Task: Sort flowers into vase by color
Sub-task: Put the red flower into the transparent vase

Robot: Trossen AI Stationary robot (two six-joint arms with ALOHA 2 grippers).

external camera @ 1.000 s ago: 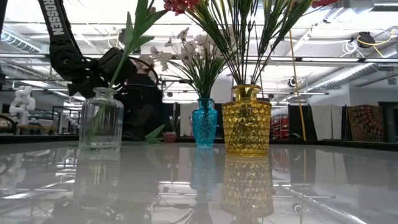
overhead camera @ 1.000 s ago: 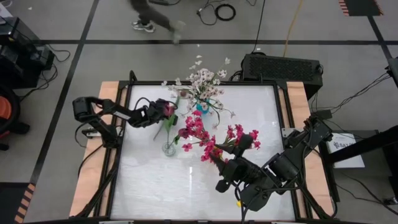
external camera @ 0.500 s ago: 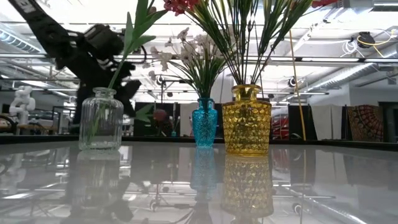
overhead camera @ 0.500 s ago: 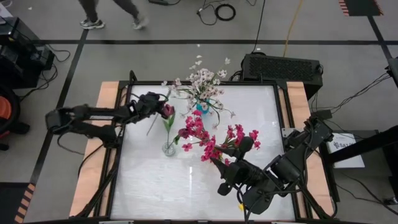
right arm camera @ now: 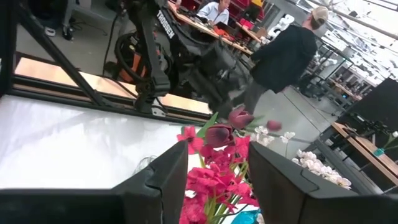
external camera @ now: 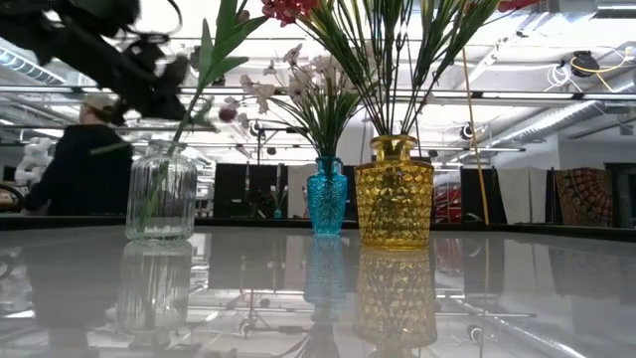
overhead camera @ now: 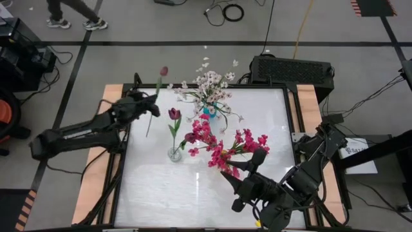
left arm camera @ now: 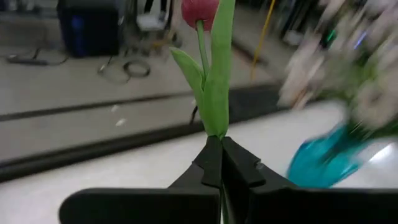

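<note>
Vases: we count three, ribbed clear glass vase [external camera: 160, 191], small teal vase [external camera: 328, 194], knobbly yellow vase [external camera: 395, 192].
Tulips: three maroon; two tulips stand in the clear vase.
Left gripper [left arm camera: 221, 163]: clenched on the third tulip [overhead camera: 163, 71] at the table's far-left edge.
Right gripper [right arm camera: 213, 177]: fingers apart, empty, near the magenta blooms [overhead camera: 219, 147].
Table [overhead camera: 270, 129]: glossy white.
Room: we see a person [external camera: 78, 164] beyond.

A person in dark clothes [external camera: 75, 164] is standing beyond the white desk [overhead camera: 167, 190]; black cables [overhead camera: 233, 11] are lying on the grey floor [overhead camera: 116, 61].
</note>
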